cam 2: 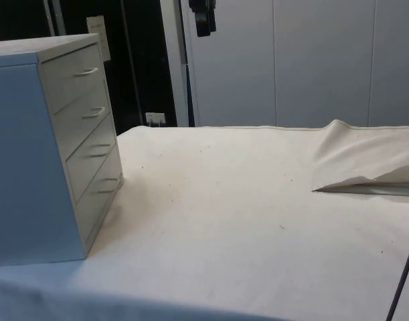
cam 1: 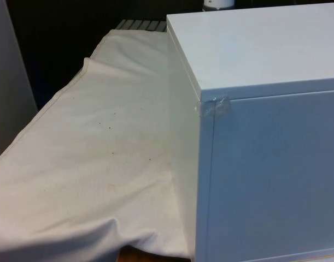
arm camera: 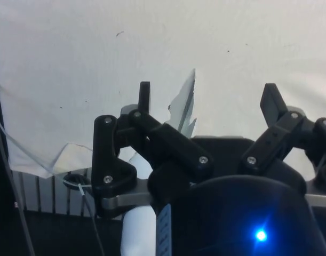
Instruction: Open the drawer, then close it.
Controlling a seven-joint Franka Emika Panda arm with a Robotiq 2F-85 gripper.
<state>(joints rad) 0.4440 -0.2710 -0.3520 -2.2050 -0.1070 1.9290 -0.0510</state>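
The chest of drawers (cam 2: pixel 50 147) stands on the cloth-covered bench (cam 2: pixel 244 200), all four drawers closed. The gripper (arm camera: pixel 208 98) hangs high above the cloth, jaws spread and holding nothing.

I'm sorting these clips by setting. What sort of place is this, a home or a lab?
Most likely a lab test bench, not a home. A lone white chest of drawers stands on a table draped in white cloth, an open end effector hangs above the cloth, and plain cabinet panels line the back.
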